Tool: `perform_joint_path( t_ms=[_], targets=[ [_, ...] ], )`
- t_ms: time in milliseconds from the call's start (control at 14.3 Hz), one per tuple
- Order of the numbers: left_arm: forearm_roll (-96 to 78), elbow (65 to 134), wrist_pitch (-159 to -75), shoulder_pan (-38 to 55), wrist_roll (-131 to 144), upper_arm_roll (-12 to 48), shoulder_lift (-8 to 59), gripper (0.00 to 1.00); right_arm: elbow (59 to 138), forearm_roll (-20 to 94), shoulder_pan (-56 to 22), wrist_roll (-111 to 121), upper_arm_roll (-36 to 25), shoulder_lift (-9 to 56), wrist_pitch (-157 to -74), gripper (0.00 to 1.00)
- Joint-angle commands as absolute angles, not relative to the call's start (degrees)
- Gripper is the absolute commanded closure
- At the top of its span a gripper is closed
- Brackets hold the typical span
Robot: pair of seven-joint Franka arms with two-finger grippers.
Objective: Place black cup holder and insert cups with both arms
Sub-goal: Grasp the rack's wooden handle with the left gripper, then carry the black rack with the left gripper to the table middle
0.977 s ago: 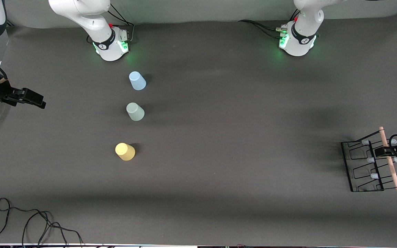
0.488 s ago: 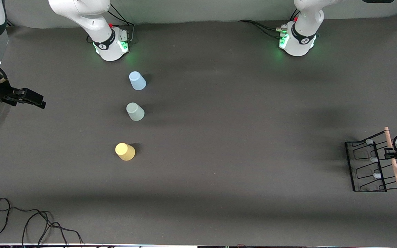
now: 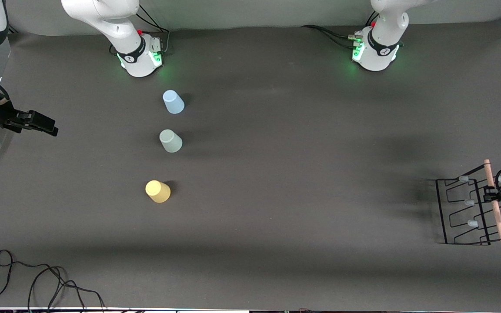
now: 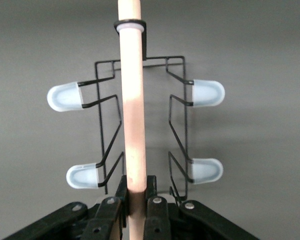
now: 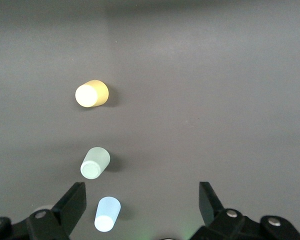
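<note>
Left gripper (image 4: pixel 136 207) pinches the rod (image 4: pixel 132 100) of the holder (image 3: pixel 468 211) at the left arm's end of the table; a light, stiff wire rack, best held mid-rod. Right gripper (image 3: pixel 44 125), fingers spread, waits at the other end. Cups (image 3: pixel 171 141) stand upside down near the right arm's base.

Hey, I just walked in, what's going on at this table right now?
The left gripper is shut on the wooden handle of the black cup holder, at the left arm's end of the table. The right gripper waits open at the right arm's end. Three cups stand upside down in a row, untouched: the blue cup farthest from the front camera, the green cup in the middle, the yellow cup nearest. No cup is on the holder yet.
</note>
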State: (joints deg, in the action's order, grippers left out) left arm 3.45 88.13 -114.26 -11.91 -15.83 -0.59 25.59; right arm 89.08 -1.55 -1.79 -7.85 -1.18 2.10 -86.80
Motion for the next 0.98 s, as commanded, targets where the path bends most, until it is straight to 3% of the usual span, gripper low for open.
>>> perform_joint_path(
  t_ms=[0, 419, 907],
  targets=[
    [3.25, 92.09, -108.29, -7.31, -11.62, -1.23, 17.33, 1.00, 87.89, -0.53, -1.32, -8.44, -1.05, 2.46, -85.87, 0.00],
    [3.25, 101.06, -106.88, 5.25, -1.46, -1.14, 8.36, 1.00, 87.89, -0.53, -1.32, -8.35, -1.23, 2.46, -85.96, 0.00],
    [2.11, 102.83, -106.70, 29.24, 29.14, -0.97, 9.49, 1.00, 87.89, -0.53, -1.32, -8.35, -1.32, 2.55, -85.87, 0.00]
  ],
)
